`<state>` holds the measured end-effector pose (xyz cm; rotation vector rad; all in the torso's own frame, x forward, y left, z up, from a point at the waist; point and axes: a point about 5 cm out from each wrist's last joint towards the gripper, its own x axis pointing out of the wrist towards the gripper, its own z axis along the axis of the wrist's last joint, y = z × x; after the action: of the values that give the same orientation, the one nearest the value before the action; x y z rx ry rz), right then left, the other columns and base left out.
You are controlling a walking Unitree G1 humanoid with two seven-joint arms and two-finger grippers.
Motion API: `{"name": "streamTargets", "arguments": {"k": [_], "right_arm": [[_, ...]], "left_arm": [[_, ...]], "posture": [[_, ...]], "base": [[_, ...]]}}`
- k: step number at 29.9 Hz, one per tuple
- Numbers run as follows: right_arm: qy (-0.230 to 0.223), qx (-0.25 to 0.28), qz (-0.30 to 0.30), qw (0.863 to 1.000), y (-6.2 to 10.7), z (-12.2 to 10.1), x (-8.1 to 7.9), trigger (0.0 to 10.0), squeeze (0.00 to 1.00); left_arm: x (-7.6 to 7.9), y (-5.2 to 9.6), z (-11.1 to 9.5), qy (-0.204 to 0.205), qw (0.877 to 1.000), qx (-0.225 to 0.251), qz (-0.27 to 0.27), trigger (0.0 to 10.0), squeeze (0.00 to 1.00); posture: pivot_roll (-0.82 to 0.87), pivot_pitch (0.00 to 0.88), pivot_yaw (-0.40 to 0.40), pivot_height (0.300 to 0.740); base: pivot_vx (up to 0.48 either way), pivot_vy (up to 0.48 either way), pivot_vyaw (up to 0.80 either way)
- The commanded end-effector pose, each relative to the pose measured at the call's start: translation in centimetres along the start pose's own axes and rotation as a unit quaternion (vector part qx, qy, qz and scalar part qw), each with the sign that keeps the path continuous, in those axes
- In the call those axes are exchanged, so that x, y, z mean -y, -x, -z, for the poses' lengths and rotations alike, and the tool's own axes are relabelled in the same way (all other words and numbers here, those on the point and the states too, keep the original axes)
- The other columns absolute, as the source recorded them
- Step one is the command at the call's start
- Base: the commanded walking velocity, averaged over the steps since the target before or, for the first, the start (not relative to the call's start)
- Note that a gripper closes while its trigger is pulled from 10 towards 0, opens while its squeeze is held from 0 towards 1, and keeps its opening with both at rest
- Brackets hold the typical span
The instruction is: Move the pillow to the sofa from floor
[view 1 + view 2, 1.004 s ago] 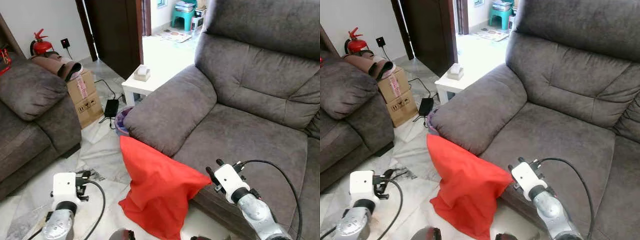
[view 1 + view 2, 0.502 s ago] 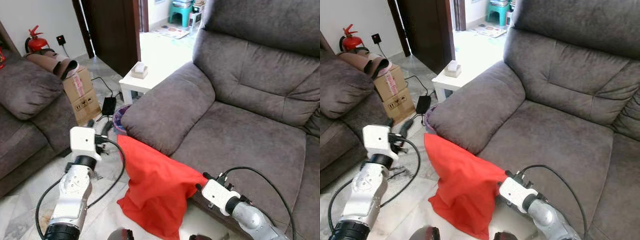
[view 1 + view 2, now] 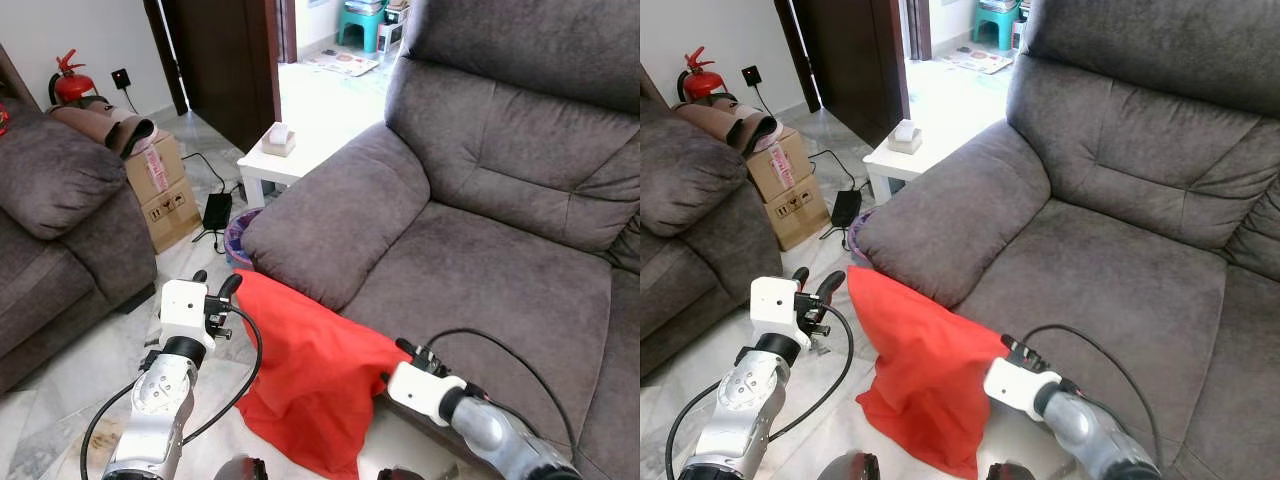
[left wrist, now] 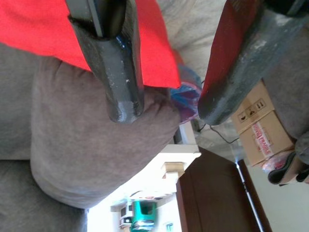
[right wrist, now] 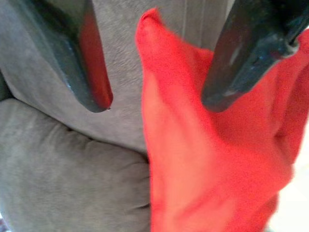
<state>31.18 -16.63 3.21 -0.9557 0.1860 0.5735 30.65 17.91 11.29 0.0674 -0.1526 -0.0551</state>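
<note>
A red pillow (image 3: pixel 310 380) stands on the floor, leaning against the front of the grey sofa (image 3: pixel 480 260) below its armrest (image 3: pixel 330 220). My left gripper (image 3: pixel 217 282) is open, right beside the pillow's upper left corner; the left wrist view has the red cloth beside and behind its left finger. At the pillow's right corner, by the seat edge, my right gripper (image 5: pixel 154 96) is open, and that red corner (image 5: pixel 164 72) lies between its two fingers without being pinched.
A second grey sofa (image 3: pixel 50 230) stands at the left, with a cardboard box (image 3: pixel 165 190) beside it. A white side table (image 3: pixel 285 165), a black power adapter (image 3: pixel 218 212) with cables and a purple bag (image 3: pixel 238 240) sit behind the armrest. Pale tiled floor lies before the pillow.
My left arm has risen from the floor side and come right up to the pillow's upper left corner. The right gripper has slid left and down onto the pillow's right corner.
</note>
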Motion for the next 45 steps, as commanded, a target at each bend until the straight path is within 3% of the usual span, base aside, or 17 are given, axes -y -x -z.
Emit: {"name": "streamTargets", "arguments": {"k": [1,7,16,17,18,35,45], "right_arm": [[-0.007,-0.022,0.009,1.0,-0.3,0.2,-0.1,10.0,1.0],[0.004,-0.046,-0.001,0.999,-0.8,-0.1,-0.6,10.0,1.0],[-0.01,-0.064,-0.004,0.998,-0.9,0.2,-0.2,10.0,0.98],[-0.009,-0.065,-0.005,0.998,-0.8,0.3,-0.2,10.0,0.53],[-0.009,-0.067,-0.005,0.998,-0.8,0.3,-0.2,10.0,0.0],[-0.029,-0.081,0.016,0.996,-1.6,-0.5,-0.4,10.0,0.0],[-0.015,-0.09,0.007,0.996,-1.5,-0.4,-0.9,10.0,0.0]], "left_arm": [[0.3,-0.3,-0.5,-0.005,1.0,0.006,0.006,10.0,0.0],[1.0,-0.3,-1.1,0.001,1.0,0.013,0.024,10.0,0.0],[1.3,0.2,-1.1,0.005,0.999,0.005,0.037,10.0,0.0],[1.3,0.3,-1.1,0.005,0.999,0.004,0.037,10.0,0.0],[1.3,0.4,-1.1,0.005,0.999,0.003,0.038,10.0,0.0],[1.4,1.6,-3.0,0.0,0.999,0.009,0.053,10.0,0.0],[1.7,2.4,-4.5,-0.003,0.998,0.011,0.067,10.0,0.0]], "posture": [[0.06,0.136,0.021,0.636],[0.08,0.145,0.025,0.636],[0.08,0.159,0.034,0.636],[0.08,0.16,0.034,0.636],[0.08,0.16,0.034,0.636],[0.15,0.236,0.056,0.636],[0.17,0.286,0.071,0.636]], "base": [[0.0,0.0,0.0],[0.0,0.0,0.0],[0.0,0.0,0.0],[0.0,0.0,0.0],[0.0,0.0,0.0],[0.0,0.0,0.0],[0.0,0.0,0.0]]}}
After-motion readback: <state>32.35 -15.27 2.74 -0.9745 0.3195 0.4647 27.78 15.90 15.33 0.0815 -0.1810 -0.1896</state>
